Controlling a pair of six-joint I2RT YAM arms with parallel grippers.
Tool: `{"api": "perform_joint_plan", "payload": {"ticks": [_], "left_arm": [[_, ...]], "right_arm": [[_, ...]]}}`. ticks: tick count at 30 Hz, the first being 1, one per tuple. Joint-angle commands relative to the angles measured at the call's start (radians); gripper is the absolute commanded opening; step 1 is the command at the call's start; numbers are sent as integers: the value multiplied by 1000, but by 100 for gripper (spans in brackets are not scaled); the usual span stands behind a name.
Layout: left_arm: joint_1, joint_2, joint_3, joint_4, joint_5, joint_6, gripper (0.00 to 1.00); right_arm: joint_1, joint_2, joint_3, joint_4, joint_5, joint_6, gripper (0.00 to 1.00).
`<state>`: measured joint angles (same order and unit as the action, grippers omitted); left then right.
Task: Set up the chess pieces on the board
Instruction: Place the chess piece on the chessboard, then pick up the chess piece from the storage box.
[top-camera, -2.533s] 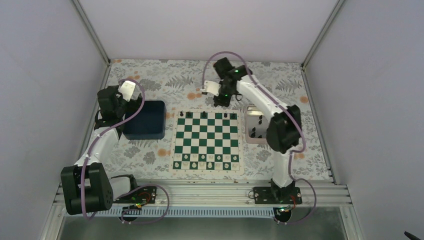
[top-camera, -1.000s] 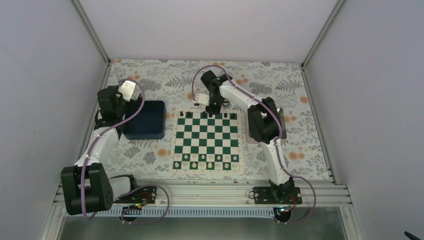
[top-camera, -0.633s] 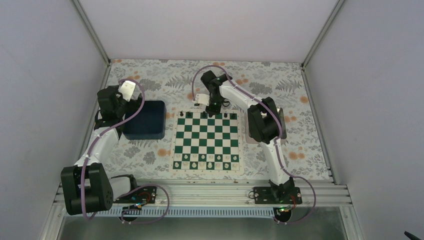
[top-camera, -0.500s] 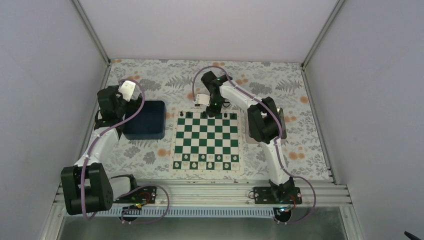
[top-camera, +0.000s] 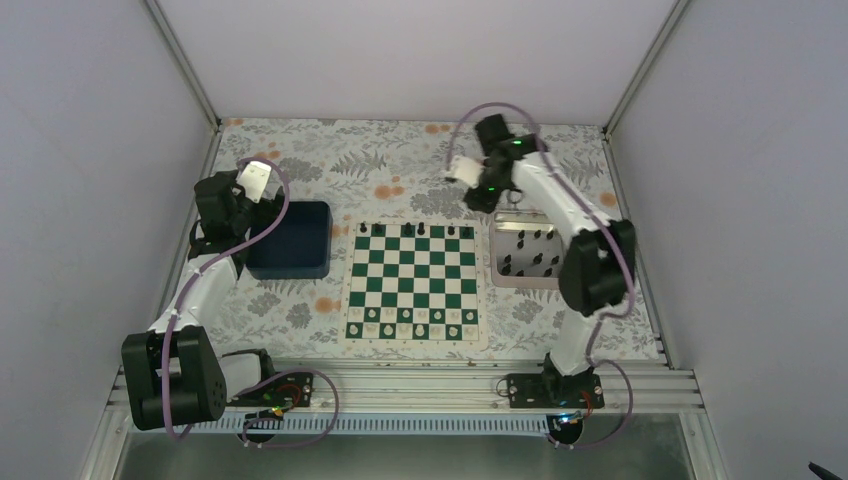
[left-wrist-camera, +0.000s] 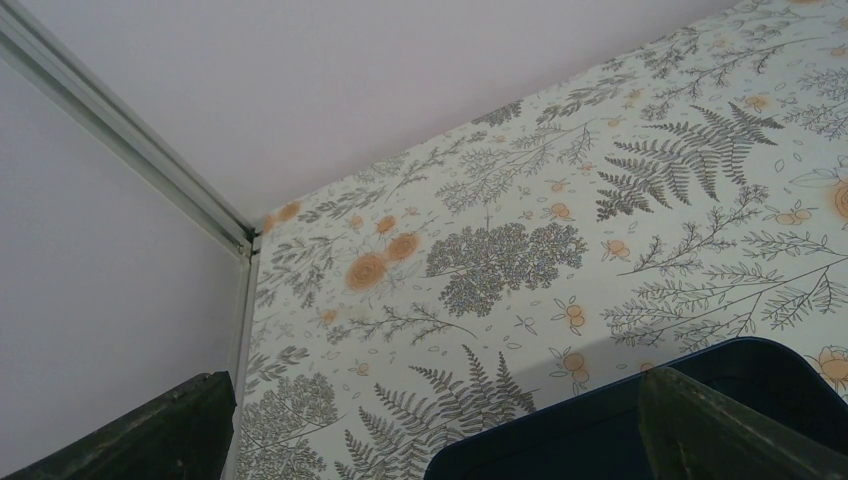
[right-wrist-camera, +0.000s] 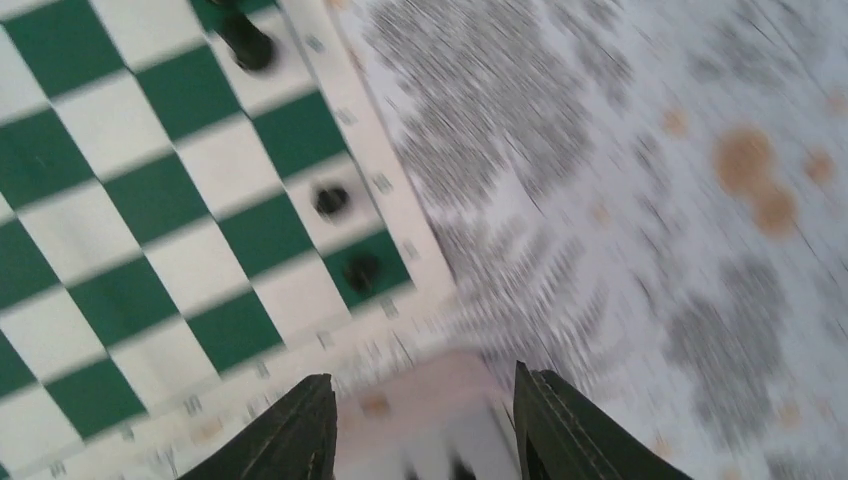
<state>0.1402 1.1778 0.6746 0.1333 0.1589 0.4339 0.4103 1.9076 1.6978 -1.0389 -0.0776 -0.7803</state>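
Note:
The board (top-camera: 413, 275) lies mid-table, green and white. Several black chess pieces (top-camera: 421, 228) stand along its far row, and more lie in the silver tray (top-camera: 498, 280) to its right. My right gripper (top-camera: 485, 198) hovers just beyond the tray's far left corner, open and empty. In the blurred right wrist view its gripper (right-wrist-camera: 420, 430) stands open over the tray's edge (right-wrist-camera: 440, 395), with the board's corner (right-wrist-camera: 150, 250) and black pieces (right-wrist-camera: 331, 200) ahead. My left gripper (top-camera: 222, 205) is by the blue bin, open wide and empty (left-wrist-camera: 430, 440).
The dark blue bin (top-camera: 290, 240) sits left of the board; its rim (left-wrist-camera: 600, 420) shows under the left fingers. Small white pieces (top-camera: 404, 315) fill the board's near rows. Walls and metal posts close the table on three sides.
My right gripper opened over the board's far row, left a black piece standing there, and swung right to the tray. The left arm has not moved.

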Motion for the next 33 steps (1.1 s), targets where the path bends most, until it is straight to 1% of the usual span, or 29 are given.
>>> {"api": "perform_joint_plan", "payload": {"ticks": [1,5,8,12,20,33], "left_arm": [[5,1,6,17,16,-1,100],[5,4,5,15,14,-1,100],[6,5,8,12,14,-2,100],[5,7,15,3,19,-4,100],[6,11,19,-3,19,-6,100],[5,8,22,-8,18,-7,100]], "right_arm": [[-149,-144,-116,-14,-8,-37,47],[-277,-233,-245,0,-17,-72,47],[-335,-305,-334,24,-24,-87,47],[-393,-336,-424,66,-27,-89,46],[-439,-334,-545,111,3,-89,44],[-476,-273,-602,184,3,-92,43]]}}
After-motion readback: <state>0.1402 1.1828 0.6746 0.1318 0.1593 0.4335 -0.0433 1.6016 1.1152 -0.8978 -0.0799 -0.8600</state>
